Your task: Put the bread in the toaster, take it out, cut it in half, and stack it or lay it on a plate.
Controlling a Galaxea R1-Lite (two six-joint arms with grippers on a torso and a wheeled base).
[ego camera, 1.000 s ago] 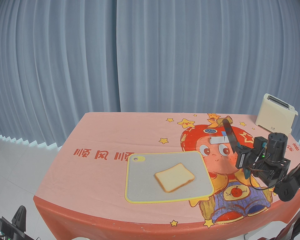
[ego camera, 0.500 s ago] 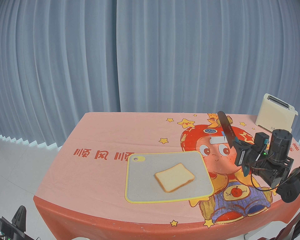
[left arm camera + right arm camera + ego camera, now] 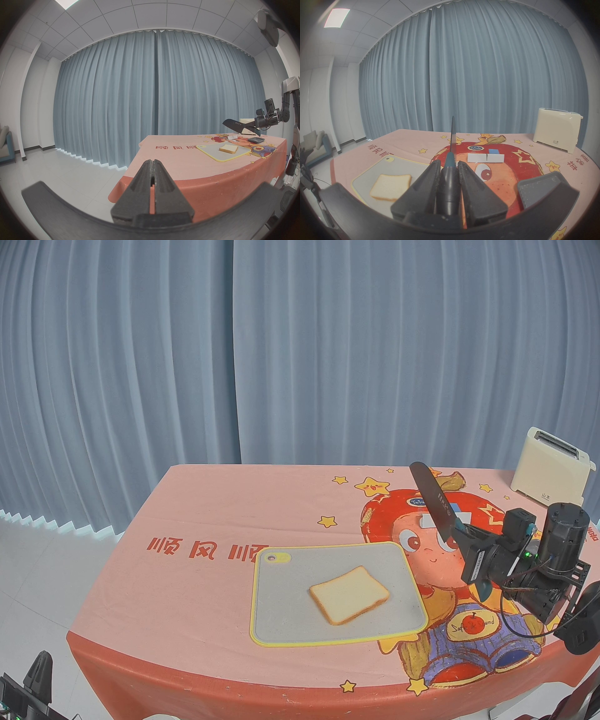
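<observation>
One slice of bread (image 3: pixel 349 595) lay flat near the middle of the cutting board (image 3: pixel 287 609). At the board's 3 o'clock, the right gripper (image 3: pixel 448 163) was clamped on the handle of the knife (image 3: pixel 432 502), its blade raised above the table (image 3: pixel 219 515) and angled toward 11 o'clock. The toaster (image 3: pixel 551 468) stood at 2 o'clock, well apart. The left gripper (image 3: pixel 152 162), fingers pressed together on nothing, hung off the table around 7 o'clock.

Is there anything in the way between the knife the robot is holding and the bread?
No, nothing I can see. The right gripper holds the knife in the air, off to the right of the cutting board. The bread lies alone on the board, with just bare board and tablecloth between them.
</observation>
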